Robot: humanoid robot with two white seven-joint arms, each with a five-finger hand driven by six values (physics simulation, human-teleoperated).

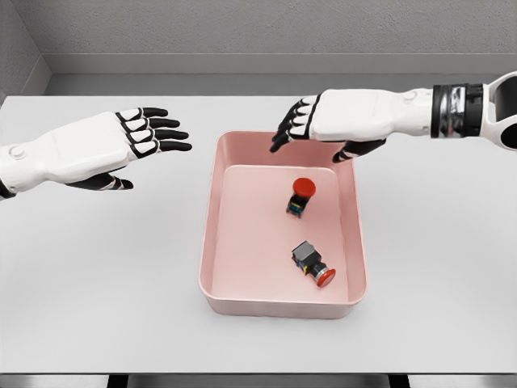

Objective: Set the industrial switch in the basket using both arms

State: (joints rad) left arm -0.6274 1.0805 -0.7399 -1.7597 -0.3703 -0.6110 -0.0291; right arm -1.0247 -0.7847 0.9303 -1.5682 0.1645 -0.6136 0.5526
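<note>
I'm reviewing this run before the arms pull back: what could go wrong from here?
1. The right robot hand hangs over the far rim of the pink basket; dropping as it retracts, it could catch the rim and shift the basket.
2. Both switches, the far switch and the near switch, lie loose and could roll if bumped.

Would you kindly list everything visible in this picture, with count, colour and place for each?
Shallow rectangular plastic basket: one, pink, middle of the table.
Industrial push-button switches with red round caps and black bodies: two, both inside the basket; one toward the far side, one toward the near right corner, lying tilted.
Flat table: one, light grey.
Wall: grey, behind the table.
Left hand: white and black, open, left of the basket.
Right hand: white and black, open, over the basket's far rim.
</note>
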